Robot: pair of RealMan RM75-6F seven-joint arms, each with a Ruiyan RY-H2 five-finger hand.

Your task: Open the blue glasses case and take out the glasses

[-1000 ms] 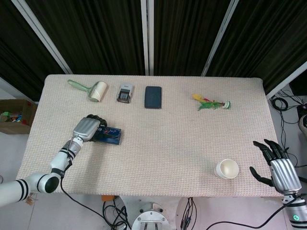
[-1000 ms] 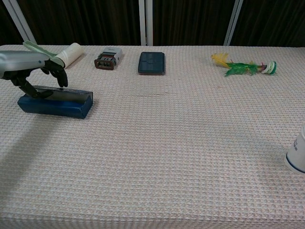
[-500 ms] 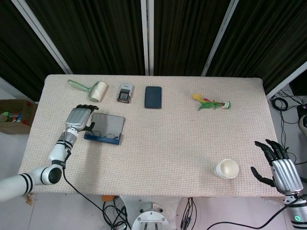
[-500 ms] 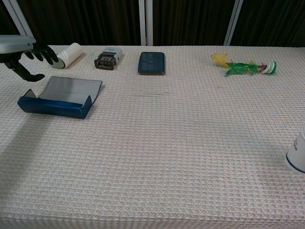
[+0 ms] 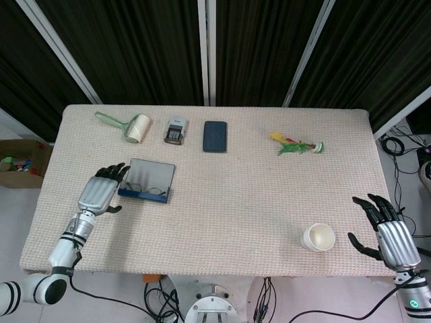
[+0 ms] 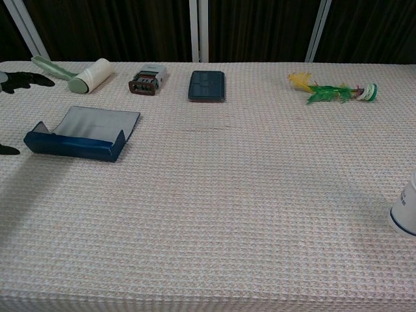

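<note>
The blue glasses case point(image 5: 148, 180) point(image 6: 83, 133) lies open on the left of the table, its lid folded flat toward the back. Dark-rimmed glasses point(image 5: 153, 190) rest inside the tray, seen only in the head view. My left hand point(image 5: 101, 193) hovers just left of the case, fingers spread, holding nothing; in the chest view only its fingertips point(image 6: 26, 80) show at the left edge. My right hand point(image 5: 387, 231) is open beyond the table's front right corner, far from the case.
A lint roller point(image 5: 128, 126), a small grey stamp-like box point(image 5: 175, 130) and a dark flat case point(image 5: 215, 136) line the back. A feathered toy point(image 5: 296, 144) lies back right. A paper cup point(image 5: 318, 237) stands front right, near my right hand.
The case lid swung from nearly closed to lying flat open. My left hand let go and drew back leftward and toward the front. The right hand barely shifted.
</note>
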